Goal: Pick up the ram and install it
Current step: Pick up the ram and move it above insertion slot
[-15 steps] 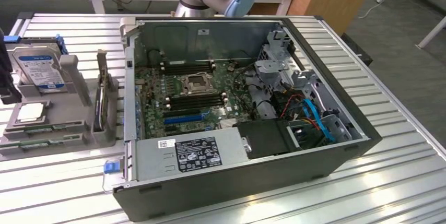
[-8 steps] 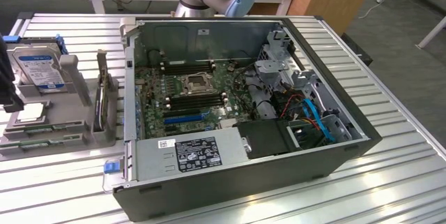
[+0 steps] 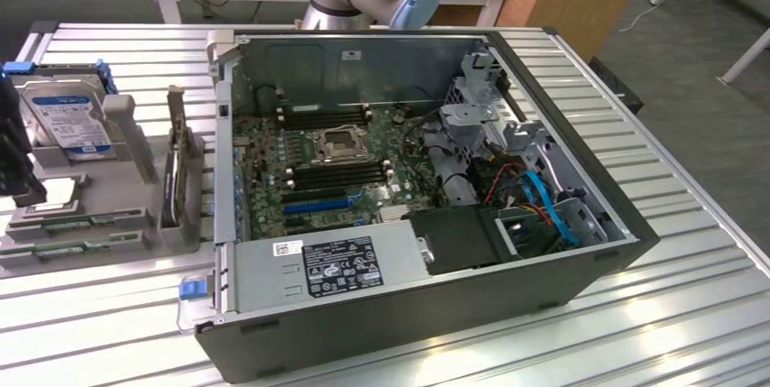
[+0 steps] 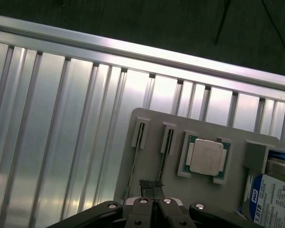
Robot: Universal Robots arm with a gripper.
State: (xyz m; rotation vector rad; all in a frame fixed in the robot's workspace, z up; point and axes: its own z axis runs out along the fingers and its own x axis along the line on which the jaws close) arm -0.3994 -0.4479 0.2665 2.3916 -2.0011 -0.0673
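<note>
Two ram sticks stand on edge in slots of a grey holder (image 4: 237,137); one ram (image 4: 134,164) and the other (image 4: 164,151) show as thin dark lines. In the exterior view a ram (image 3: 75,222) shows as a green strip at the holder's front. My gripper (image 4: 152,186) hangs over the holder, its tips between and just short of the two sticks. The fingers are pressed together with nothing between them. In the exterior view the gripper (image 3: 17,166) is a dark shape at the far left edge, above the holder.
A square silver processor (image 4: 206,156) and a blue-labelled hard drive (image 4: 274,192) sit in the same holder. An open computer case (image 3: 421,315) lies on the ribbed aluminium table (image 3: 673,306), with black memory slots (image 3: 341,173) beside the processor socket (image 3: 337,143).
</note>
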